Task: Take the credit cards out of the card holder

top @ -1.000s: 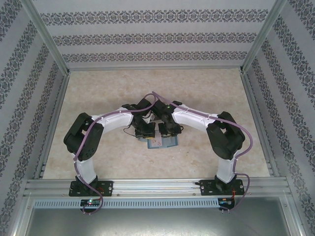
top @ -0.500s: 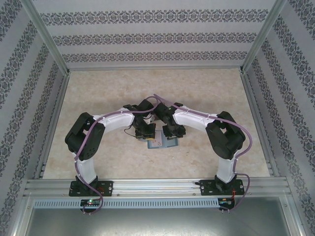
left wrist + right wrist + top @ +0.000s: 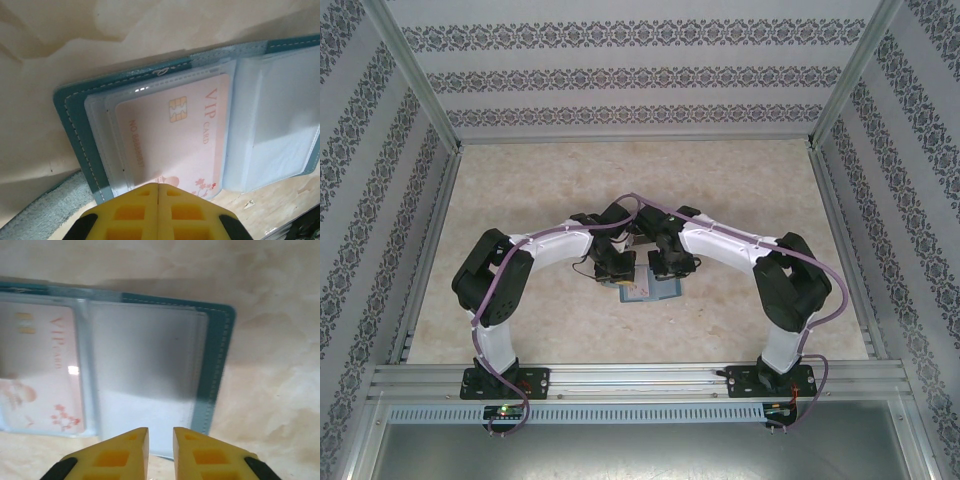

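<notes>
The small teal-blue fold-open card holder (image 3: 75, 131) lay flat and open on the pale, marble-look table top (image 3: 740, 190). Both arms reached in over it from the two sides.

The left gripper (image 3: 159, 200) had its yellow jaws pressed tight together, with no gap between them. Their tips sat right at the near edge of the card holder. I could not tell if they pinched anything there. Just ahead of those jaws lay a pale pink credit card (image 3: 175, 145) with a gold chip and red flowers. It was tucked inside a see-through plastic pocket, and its edges stayed inside the pocket's edges. To the left of the jaws ran the stitched teal border. Past that border was open table top. A fuzzy grey-blue strip (image 3: 45, 220) lay low on the left, beside the jaws.

The right gripper (image 3: 160, 437) held its yellow jaws a little apart, with a thin gap between them. They hung over the near edge of a clear plastic pocket (image 3: 145, 370). The pink card lay to the left of these jaws. The teal border with its rounded corner was ahead and to the right, and beyond it was more open table top.

The shiny metal rails (image 3: 430, 250) at the table's sides stood well apart from both pairs of jaws.
</notes>
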